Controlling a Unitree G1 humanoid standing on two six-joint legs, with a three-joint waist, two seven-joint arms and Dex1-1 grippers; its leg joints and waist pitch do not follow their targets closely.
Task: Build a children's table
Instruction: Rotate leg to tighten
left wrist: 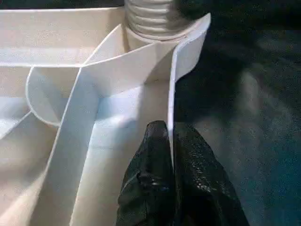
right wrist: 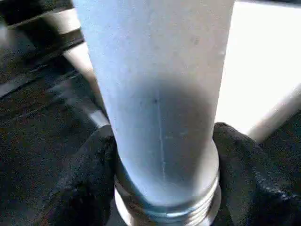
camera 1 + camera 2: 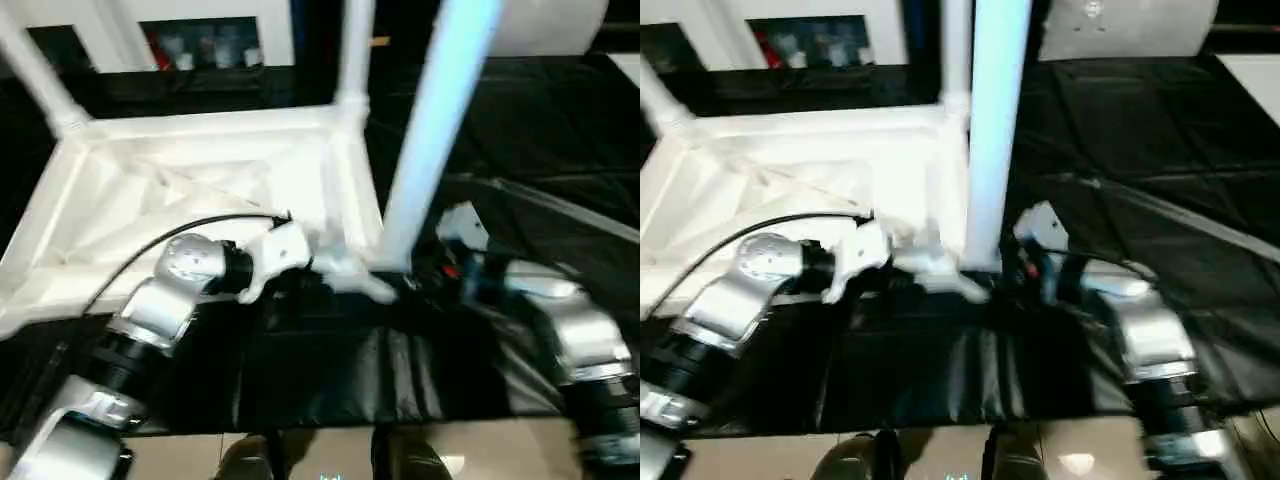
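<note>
The children's table top point(image 3: 180, 190) lies upside down on the black sheet, ribbed underside up. Two white legs point(image 3: 355, 50) point(image 3: 35, 70) stand in its far corner sockets. A third leg point(image 3: 430, 130) stands upright at the near right corner. Its threaded end point(image 1: 150, 19) sits in the socket there with threads still showing. My left gripper point(image 1: 171, 129) is shut on the thin rim wall of the top, just short of that socket. My right gripper point(image 2: 162, 141) is closed around the third leg point(image 2: 160, 94) just above its threads, one finger point(image 2: 89, 174) on each side.
The black sheet-covered work surface point(image 3: 520, 150) stretches right of the table top, with creases. Its front edge point(image 3: 330, 425) runs close to me, with tan floor and my feet point(image 3: 250, 460) below it. A white box point(image 3: 1130, 25) stands at the far right.
</note>
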